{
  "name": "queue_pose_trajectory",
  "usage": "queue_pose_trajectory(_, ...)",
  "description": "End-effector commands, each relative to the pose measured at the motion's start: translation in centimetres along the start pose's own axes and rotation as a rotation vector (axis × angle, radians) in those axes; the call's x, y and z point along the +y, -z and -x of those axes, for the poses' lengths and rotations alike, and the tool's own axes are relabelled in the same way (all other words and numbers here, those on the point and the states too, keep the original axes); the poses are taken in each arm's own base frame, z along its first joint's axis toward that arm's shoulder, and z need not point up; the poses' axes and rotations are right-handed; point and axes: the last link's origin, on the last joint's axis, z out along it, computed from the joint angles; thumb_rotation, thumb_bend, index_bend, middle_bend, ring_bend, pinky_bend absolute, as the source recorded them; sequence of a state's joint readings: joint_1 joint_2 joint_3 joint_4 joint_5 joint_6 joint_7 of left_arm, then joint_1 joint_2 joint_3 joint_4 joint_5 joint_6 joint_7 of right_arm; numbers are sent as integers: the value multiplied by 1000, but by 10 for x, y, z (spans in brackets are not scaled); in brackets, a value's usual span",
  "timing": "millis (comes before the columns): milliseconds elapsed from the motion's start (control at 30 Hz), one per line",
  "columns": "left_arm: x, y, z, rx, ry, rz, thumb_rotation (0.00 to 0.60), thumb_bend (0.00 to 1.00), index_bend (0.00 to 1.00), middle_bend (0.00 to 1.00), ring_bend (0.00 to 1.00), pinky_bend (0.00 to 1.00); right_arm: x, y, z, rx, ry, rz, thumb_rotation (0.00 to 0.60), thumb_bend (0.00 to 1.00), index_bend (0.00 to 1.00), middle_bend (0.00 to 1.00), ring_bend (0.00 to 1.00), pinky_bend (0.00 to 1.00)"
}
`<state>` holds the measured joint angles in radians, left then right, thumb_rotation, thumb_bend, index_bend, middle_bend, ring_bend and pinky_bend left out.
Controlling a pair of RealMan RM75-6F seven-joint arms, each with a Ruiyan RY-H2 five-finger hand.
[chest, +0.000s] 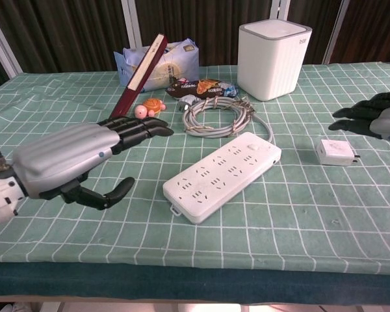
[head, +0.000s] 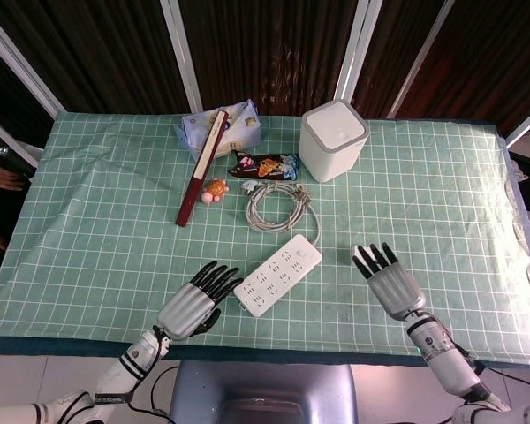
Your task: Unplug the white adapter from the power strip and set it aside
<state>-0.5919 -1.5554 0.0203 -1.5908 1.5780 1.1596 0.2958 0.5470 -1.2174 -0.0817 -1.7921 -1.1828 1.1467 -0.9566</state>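
Observation:
The white adapter lies on the green checked cloth, right of the power strip and apart from it, prongs pointing right. My right hand hovers just above and right of it, fingers spread, holding nothing. In the head view my right hand covers the adapter. All the sockets of the power strip that show are bare. My left hand is open to the strip's left, clear of it; the chest view shows the left hand raised above the cloth.
A coiled white cable runs from the strip's far end. Behind it stand a white box, snack packets, a small orange toy, a dark red book and a blue bag.

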Motion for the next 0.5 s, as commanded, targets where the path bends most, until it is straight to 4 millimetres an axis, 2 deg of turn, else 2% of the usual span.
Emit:
queue_pose_trajectory(33, -15, 33, -18, 47, -7, -33, 570, 551, 0, 0, 0, 29, 22, 47, -12, 90, -155, 70, 600, 253, 0, 0, 0, 134)
queue_pose_trajectory(200, -49, 97, -38, 91, -54, -160, 564, 549, 0, 0, 0, 29, 50, 97, 7, 178, -267, 223, 600, 237, 0, 0, 0, 96)
queue_pose_trajectory(300, -67, 138, -42, 92, -64, -264, 549, 554, 0, 0, 0, 27, 57, 119, 26, 205, -318, 294, 600, 236, 0, 0, 0, 74)
queue_pose_trajectory(400, -80, 173, -42, 118, -49, -338, 596, 558, 0, 0, 0, 22, 64, 136, 46, 218, -398, 347, 600, 218, 0, 0, 0, 57)
queue_pose_trajectory(500, -92, 196, -37, 148, -35, -382, 600, 560, 0, 0, 0, 18, 78, 147, 56, 223, -487, 413, 600, 206, 0, 0, 0, 54)
